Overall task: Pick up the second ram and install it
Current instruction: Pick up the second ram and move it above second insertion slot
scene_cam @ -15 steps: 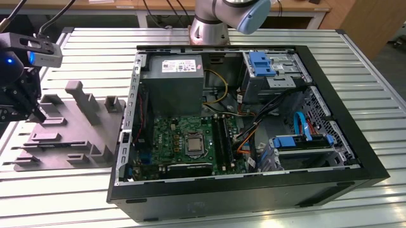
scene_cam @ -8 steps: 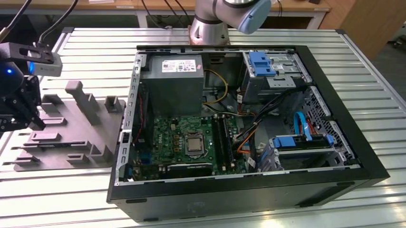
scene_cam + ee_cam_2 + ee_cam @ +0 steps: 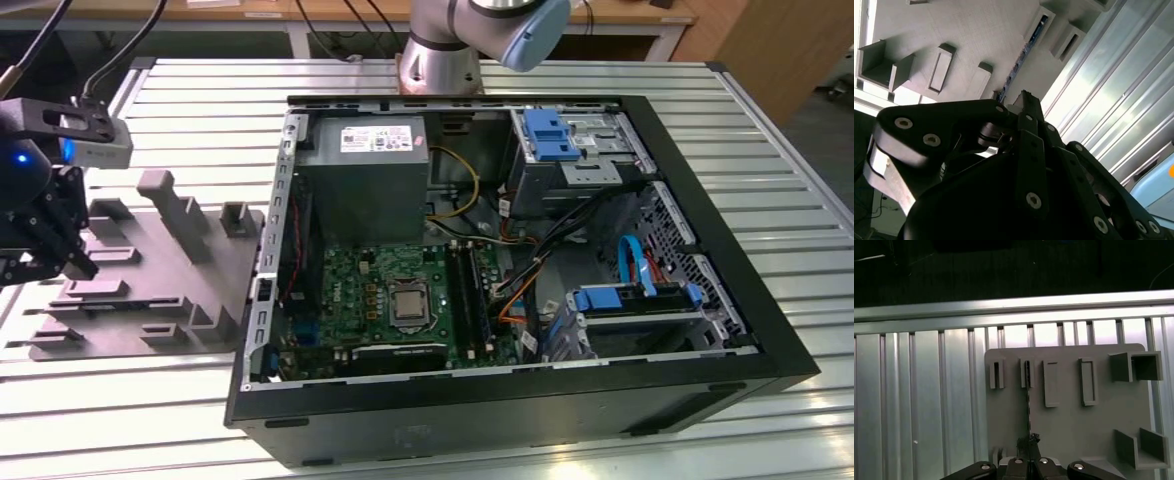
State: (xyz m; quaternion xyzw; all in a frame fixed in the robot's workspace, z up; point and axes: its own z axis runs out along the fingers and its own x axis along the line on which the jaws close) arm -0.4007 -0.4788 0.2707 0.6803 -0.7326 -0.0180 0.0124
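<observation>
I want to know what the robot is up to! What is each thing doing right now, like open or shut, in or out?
second ram: standing on edge in a slot of the grey holder, not in the computer yet.
hand: right at one end of the second ram, over the grey holder.
grey holder: lying flat on the metal table.
computer case: lying on its side, open, insides showing.
</observation>
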